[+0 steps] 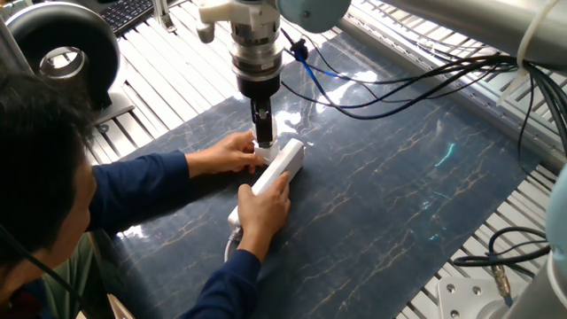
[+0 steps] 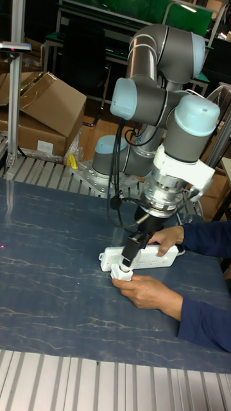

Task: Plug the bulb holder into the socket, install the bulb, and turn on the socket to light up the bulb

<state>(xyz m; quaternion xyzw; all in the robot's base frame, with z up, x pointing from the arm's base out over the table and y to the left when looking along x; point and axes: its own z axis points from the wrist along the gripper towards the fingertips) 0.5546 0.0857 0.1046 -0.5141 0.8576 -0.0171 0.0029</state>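
White strip lies lengthwise under two hands

Fixed view: the socket (image 1: 276,168) lies on the dark marbled tabletop (image 1: 399,195), long axis running from near-left to far-right. The claw (image 1: 263,142) points straight down at its far end, beside a person's hand (image 1: 226,152).

Tall fixed view: the claw (image 2: 128,262) is just above the bulb holder (image 2: 122,272), which stands just in front of the socket (image 2: 144,256).

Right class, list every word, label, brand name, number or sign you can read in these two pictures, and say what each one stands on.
No text can be read in either view.
Long white rectangular power strip: no legible markings.
Brown cardboard boxes: a pale label, too small and blurred to read.
Grey and pale-blue robot arm: no visible brand or number.
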